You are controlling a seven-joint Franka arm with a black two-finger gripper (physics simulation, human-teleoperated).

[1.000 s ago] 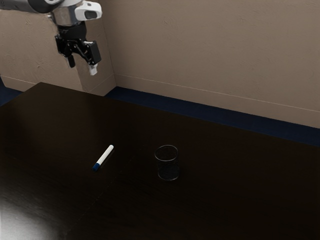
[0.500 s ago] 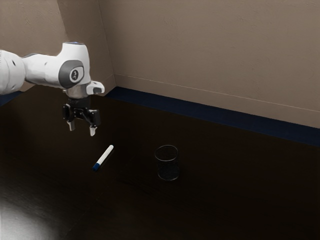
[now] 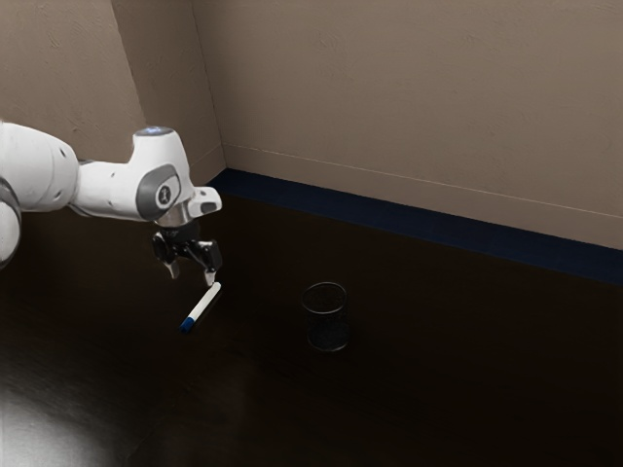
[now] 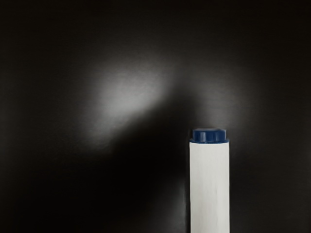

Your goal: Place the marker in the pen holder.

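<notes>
Moved since the earlier frame: the arm (image 3: 107, 187) and its gripper (image 3: 193, 276) have come lower and toward the exterior view's right, close to the marker (image 3: 204, 303); the marker and the pen holder (image 3: 326, 317) lie where they did.
Claw: wide, its two fingers standing apart with nothing gripped between them (one fingertip is right by the marker's white end, though whether it touches I cannot tell).
Marker, exterior view: flat on the dark table (image 3: 438, 379), outside the pen holder, lying aslant; its white end is toward the gripper, its blue end toward the exterior view's lower left.
Marker, wrist view: a broad white barrel, ending in a short, stepped blue piece.
Pen holder: upright on the table, round-rimmed and dark (its wall looks see-through), to the exterior view's right of the marker and well apart from it; no marker in it.
Table surface: nearly black, with a pale sheen at the exterior view's lower left; the wrist view shows soft light patches with a dark shadow between them.
Backdrop: a brown wall (image 3: 409, 97) above a blue floor (image 3: 409, 219) behind the table.
</notes>
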